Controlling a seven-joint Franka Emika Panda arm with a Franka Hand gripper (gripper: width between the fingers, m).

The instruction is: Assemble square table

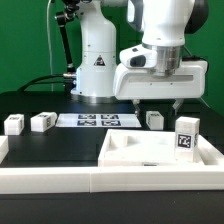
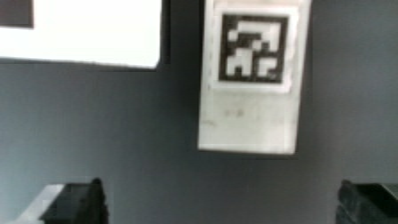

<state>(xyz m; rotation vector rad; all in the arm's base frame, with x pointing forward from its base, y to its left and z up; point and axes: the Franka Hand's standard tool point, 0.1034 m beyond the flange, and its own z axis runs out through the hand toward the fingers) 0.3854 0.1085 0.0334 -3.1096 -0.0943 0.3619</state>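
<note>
The square table's white slab (image 1: 160,150) lies flat at the exterior view's right front, its raised rim facing up. Two short white tagged legs (image 1: 13,124) (image 1: 42,122) lie at the exterior view's left. A third leg (image 1: 154,119) sits behind the slab, and another (image 1: 187,135) stands at the slab's right corner. My gripper (image 1: 152,103) hovers open just above the third leg. In the wrist view a white leg (image 2: 249,80) with a black-and-white tag lies on the dark table, ahead of my open gripper (image 2: 222,205). The dark fingertips (image 2: 75,203) hold nothing.
The marker board (image 1: 95,120) lies flat between the left legs and the third leg. A long white border wall (image 1: 90,182) runs along the front edge. The robot base (image 1: 97,70) stands behind. A white flat piece (image 2: 80,30) shows at the wrist view's edge.
</note>
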